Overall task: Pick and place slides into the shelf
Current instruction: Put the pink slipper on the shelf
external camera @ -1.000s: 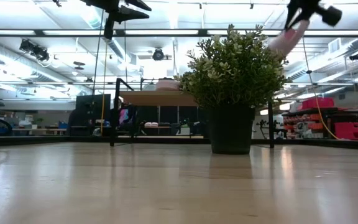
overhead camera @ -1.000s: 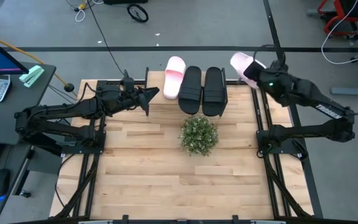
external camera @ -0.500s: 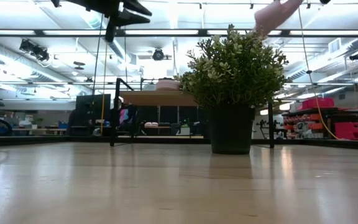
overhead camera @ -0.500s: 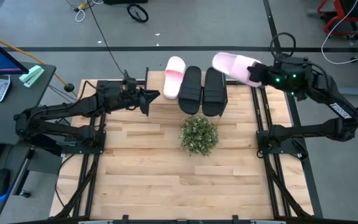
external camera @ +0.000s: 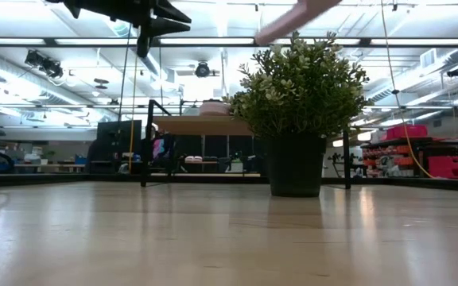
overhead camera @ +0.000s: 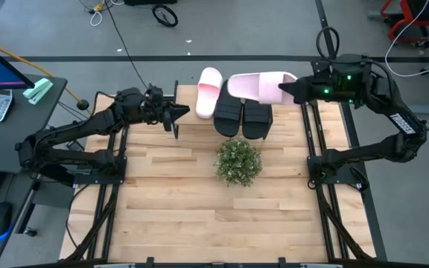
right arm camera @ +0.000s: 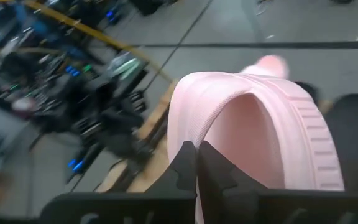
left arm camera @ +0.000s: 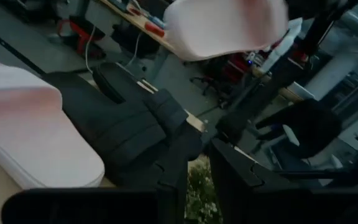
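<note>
At the far edge of the counter (overhead camera: 199, 216) stands the shelf (external camera: 201, 125), and on its top board lie three slides side by side: one pale pink slide (overhead camera: 208, 91) and the two black slides (overhead camera: 243, 112) next to it. The right gripper (overhead camera: 283, 90) holds the second pink slide (overhead camera: 255, 85) in the air above the black pair, jaws clamped on its strap. The left gripper (overhead camera: 179, 115) hovers empty just beside the shelf's left end, its jaws nearly together. A potted plant (overhead camera: 237, 161) sits mid-counter, in front of the shelf.
</note>
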